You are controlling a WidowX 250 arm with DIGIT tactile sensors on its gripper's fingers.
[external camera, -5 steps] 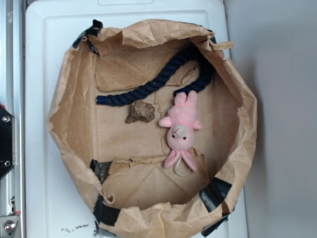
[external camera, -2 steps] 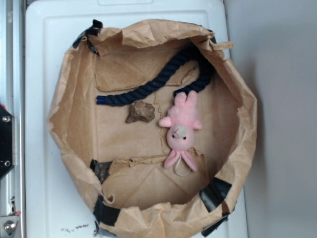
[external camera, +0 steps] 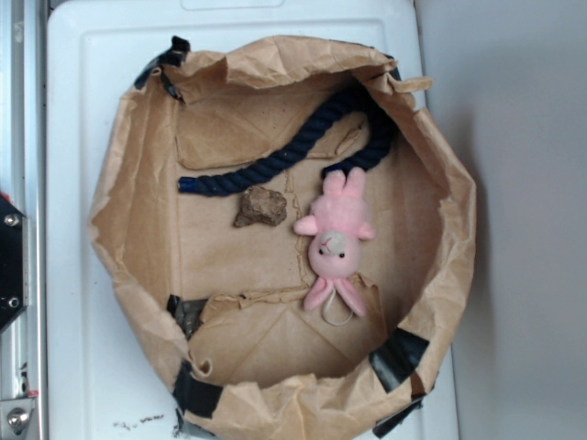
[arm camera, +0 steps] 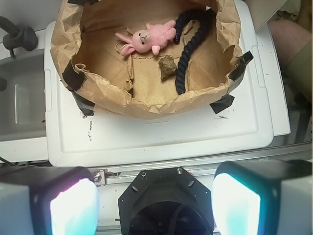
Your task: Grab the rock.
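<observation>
Hanging well back from the paper bag (arm camera: 146, 105) with fingers spread and empty, the claw (arm camera: 155, 205) has the rock (arm camera: 167, 67) toward its 12 o'clock, touching the navy rope (arm camera: 188, 46).

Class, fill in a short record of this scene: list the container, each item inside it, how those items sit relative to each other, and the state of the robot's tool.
container: crumpled brown paper bag tray with black tape, on a white plastic lid
target: small rough brown-grey rock, on the tray floor
rope: thick navy rope, curving just above the rock in the exterior view
toy: pink plush bunny, right of the rock, feet by the rope's end
tool: open, outside the tray, holding nothing
</observation>
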